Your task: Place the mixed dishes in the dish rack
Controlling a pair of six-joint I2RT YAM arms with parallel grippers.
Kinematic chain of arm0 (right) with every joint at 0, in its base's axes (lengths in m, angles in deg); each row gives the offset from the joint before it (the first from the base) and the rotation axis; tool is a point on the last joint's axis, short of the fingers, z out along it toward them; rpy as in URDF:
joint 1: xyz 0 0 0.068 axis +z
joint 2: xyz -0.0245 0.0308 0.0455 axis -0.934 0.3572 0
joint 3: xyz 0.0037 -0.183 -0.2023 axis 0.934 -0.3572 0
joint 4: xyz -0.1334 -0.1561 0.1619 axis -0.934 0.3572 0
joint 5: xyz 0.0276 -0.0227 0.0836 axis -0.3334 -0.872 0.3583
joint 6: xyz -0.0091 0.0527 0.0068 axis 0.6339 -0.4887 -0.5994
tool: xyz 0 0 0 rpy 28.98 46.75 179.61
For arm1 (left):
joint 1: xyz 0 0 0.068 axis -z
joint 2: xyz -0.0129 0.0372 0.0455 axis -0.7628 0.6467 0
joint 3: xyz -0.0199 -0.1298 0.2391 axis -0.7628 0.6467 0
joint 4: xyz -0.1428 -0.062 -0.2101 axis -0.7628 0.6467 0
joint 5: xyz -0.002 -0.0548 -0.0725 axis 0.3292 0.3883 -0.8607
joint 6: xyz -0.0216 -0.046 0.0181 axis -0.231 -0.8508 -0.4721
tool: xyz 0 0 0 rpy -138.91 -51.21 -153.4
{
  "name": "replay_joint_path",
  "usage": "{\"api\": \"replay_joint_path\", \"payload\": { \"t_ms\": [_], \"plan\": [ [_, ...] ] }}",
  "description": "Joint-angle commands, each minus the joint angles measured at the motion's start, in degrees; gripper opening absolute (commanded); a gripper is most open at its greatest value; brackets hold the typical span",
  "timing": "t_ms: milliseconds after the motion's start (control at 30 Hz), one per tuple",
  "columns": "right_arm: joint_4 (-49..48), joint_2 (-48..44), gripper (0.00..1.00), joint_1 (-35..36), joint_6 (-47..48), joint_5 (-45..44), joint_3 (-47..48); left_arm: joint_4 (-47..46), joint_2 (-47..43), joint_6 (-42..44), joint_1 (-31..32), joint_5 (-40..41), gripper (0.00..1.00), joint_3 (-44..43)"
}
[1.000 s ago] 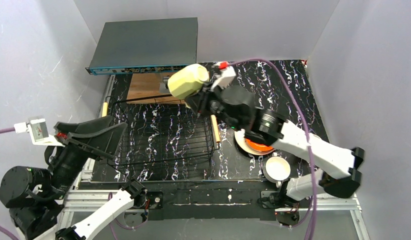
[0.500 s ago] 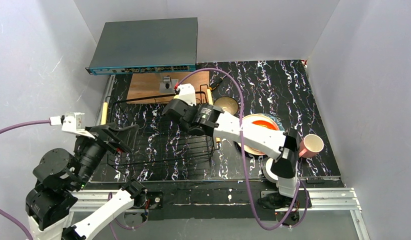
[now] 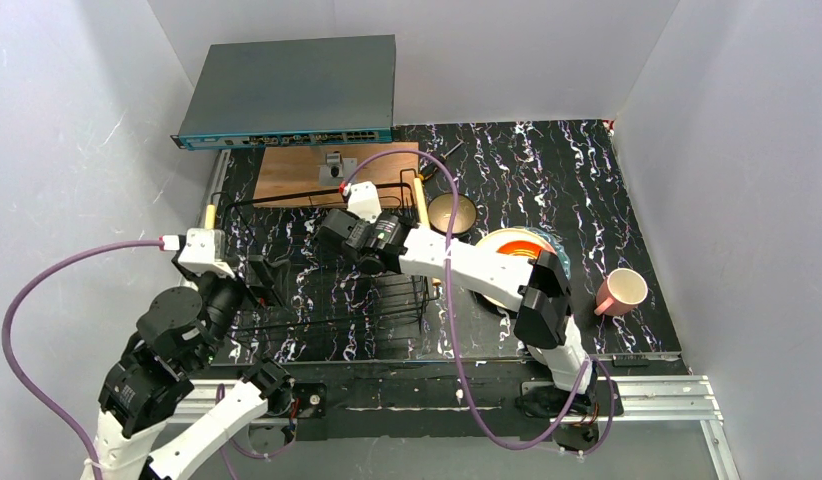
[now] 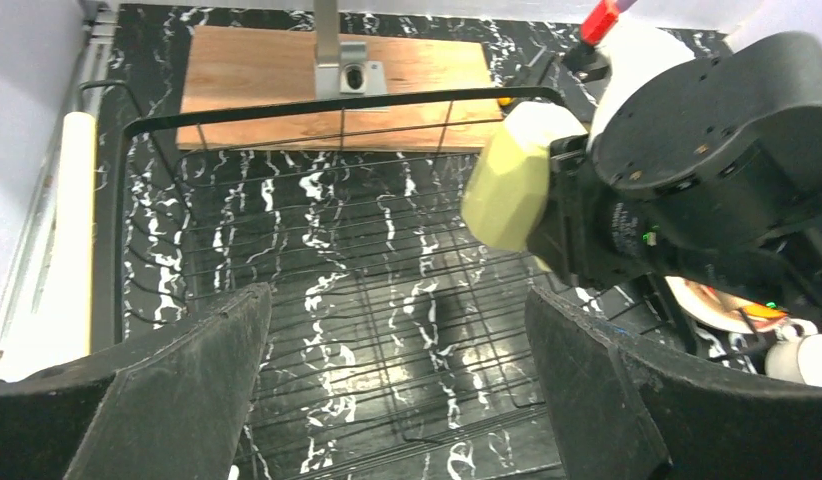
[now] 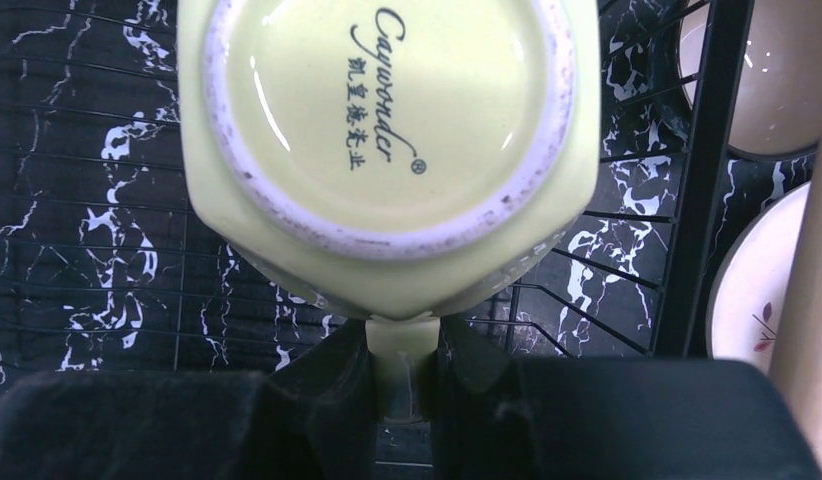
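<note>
Right gripper (image 5: pixel 402 372): is pinching the handle of the yellow-green mug (image 5: pixel 387 150) between its two fingers (image 5: pixel 332 375), jaws standing narrow on it.
Yellow-green mug: is hanging within the outline of the dish rack (image 4: pixel 337 100), toward its far right corner. Its base is facing the right wrist camera with printed lettering showing, and its mouth is hidden. Whether it is touching the wire floor cannot be told. From overhead the right wrist is covering it.
Left gripper (image 4: pixel 397 305): is standing spread wide and holding nothing, over the rack's near left part. Its dark pads (image 4: pixel 187 400) are running off the bottom edge.
Dish rack: is sitting on the marbled black table (image 3: pixel 547 170). The left arm is masking part of its near side.
Bowl (image 3: pixel 453 212): is sitting just outside the rack's right handle (image 3: pixel 420 195). It is cropped in the right wrist view.
Plates (image 3: pixel 517 252): are lying stacked right of the rack, orange on cream. The right forearm is covering the near part.
Pink mug (image 3: pixel 621 291): is resting well right of the plates, its tilt hard to judge.
White cup (image 4: pixel 802 360): is showing only as a sliver at the left wrist view's corner.
Wooden board (image 3: pixel 292 172): is lying beyond the rack's far rim, carrying a small metal bracket (image 4: pixel 345 72).
Grey box (image 3: pixel 287 90): is sitting behind the board.
</note>
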Motion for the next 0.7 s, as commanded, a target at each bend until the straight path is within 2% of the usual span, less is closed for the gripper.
{"api": "replay_joint_path", "payload": {
  "t_ms": [0, 200, 300, 667],
  "plan": [
    [-3.92, -1.42, 0.01, -1.89, -2.01, -1.32, -0.13, -4.64, -3.37, 4.07, 0.15, 6.74, 0.98, 4.82],
    [1.0, 2.44, 0.01, -2.59, -5.09, -2.3, 3.16, -8.61, -7.51, 6.52, 0.15, 6.37, 0.98, 12.78],
    [0.44, 2.79, 0.01, -3.17, -5.44, -2.18, 1.85, -10.44, -9.59, 7.57, 0.13, 6.93, 0.98, 15.31],
    [-0.57, 4.84, 0.02, -5.55, -5.75, -1.89, 0.63, -12.32, -11.89, 9.22, 0.13, 7.66, 0.98, 18.8]
  ]
}}
